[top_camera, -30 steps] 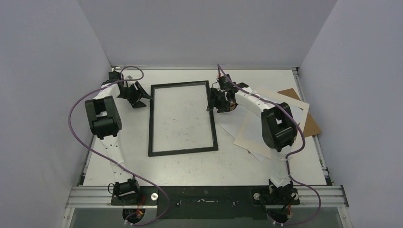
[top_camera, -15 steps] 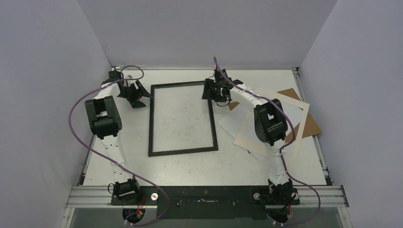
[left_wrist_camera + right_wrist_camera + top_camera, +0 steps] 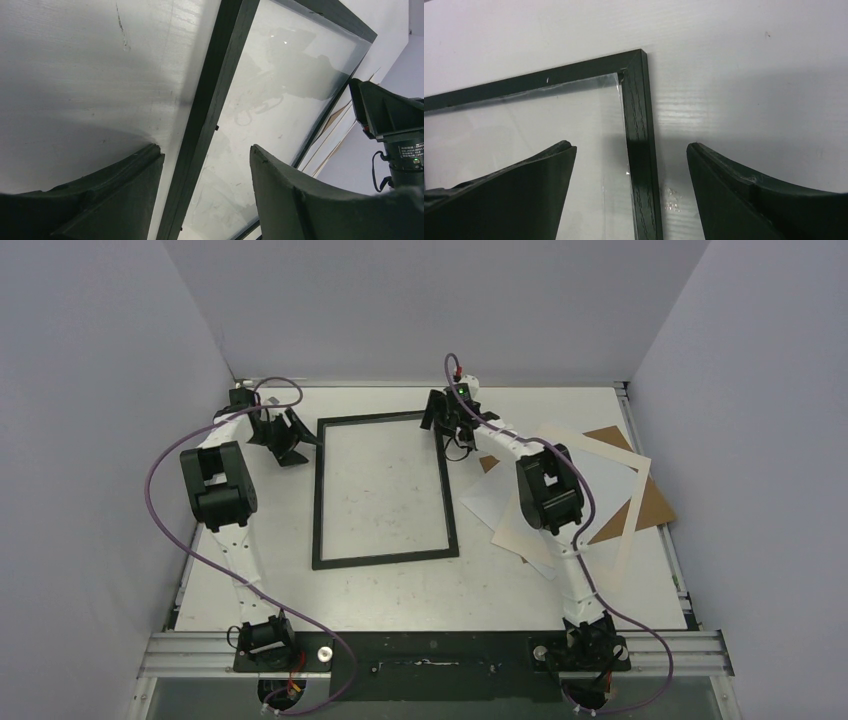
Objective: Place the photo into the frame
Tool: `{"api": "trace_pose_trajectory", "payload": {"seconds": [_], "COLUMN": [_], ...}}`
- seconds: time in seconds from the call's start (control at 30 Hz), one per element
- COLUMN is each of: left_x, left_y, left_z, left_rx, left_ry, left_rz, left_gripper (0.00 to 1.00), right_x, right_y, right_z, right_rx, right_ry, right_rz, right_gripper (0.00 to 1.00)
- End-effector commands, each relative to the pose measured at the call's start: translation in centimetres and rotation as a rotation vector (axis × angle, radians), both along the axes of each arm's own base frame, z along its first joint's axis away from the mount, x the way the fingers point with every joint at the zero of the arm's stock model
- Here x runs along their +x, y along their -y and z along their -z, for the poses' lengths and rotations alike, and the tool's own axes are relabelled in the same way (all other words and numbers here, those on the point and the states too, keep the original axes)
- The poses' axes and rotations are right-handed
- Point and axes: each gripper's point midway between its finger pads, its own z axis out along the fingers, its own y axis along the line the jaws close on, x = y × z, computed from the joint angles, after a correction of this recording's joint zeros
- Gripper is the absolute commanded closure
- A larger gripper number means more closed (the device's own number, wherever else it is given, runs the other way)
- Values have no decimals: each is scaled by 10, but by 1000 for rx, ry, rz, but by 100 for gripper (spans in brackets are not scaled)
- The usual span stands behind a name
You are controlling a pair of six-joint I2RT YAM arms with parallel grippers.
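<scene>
The black frame (image 3: 385, 560) lies flat mid-table, its glass showing the table through it. My left gripper (image 3: 304, 443) is open low at the frame's far left edge; in the left wrist view the gripper (image 3: 204, 152) straddles the left rail (image 3: 215, 90) without touching it. My right gripper (image 3: 443, 426) is open at the far right corner; in the right wrist view the gripper (image 3: 630, 146) stands either side of the right rail (image 3: 636, 110). The photo's printed side shows in no view. A pale sheet (image 3: 488, 502) lies right of the frame; I cannot tell if it is the photo.
A cream mat (image 3: 598, 447) and brown cardboard (image 3: 655, 505) are piled at the right, with the pale sheet between them. Grey walls close in the table at the back and both sides. Both arm bases sit on the near rail.
My right gripper has moved from the pile's edge up and left to the frame's far right corner and has opened wider. The left arm and the frame have stayed put.
</scene>
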Motion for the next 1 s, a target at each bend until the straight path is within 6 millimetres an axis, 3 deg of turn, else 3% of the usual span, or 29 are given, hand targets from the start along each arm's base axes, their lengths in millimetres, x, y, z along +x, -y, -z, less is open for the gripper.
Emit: {"api": "trace_pose_trajectory", "payload": {"seconds": [0.0,0.17,0.33,0.57,0.8,0.97], "left_x": [-9,-9,-10,-12,-14,-14], "left_y": [-8,-6,-5,-6,-5,-5], "left_z": [51,51,52,54,56,53], "left_rx": [95,92,93,94,93,92], "left_ry": [-87,-87,-94,-99,-105,-100], "left_rz": [0,6,10,10,12,14], "left_gripper": [37,37,37,38,38,38], "right_x": [27,25,14,1,0,2], "right_y": [0,-7,-2,8,7,1], "right_z": [-3,15,38,55,55,43], "right_rx": [12,-68,-205,-370,-379,-346], "right_ry": [77,65,32,6,4,17], "right_rz": [58,7,-22,-55,-71,-80], "right_gripper": [16,15,14,14,18,18]}}
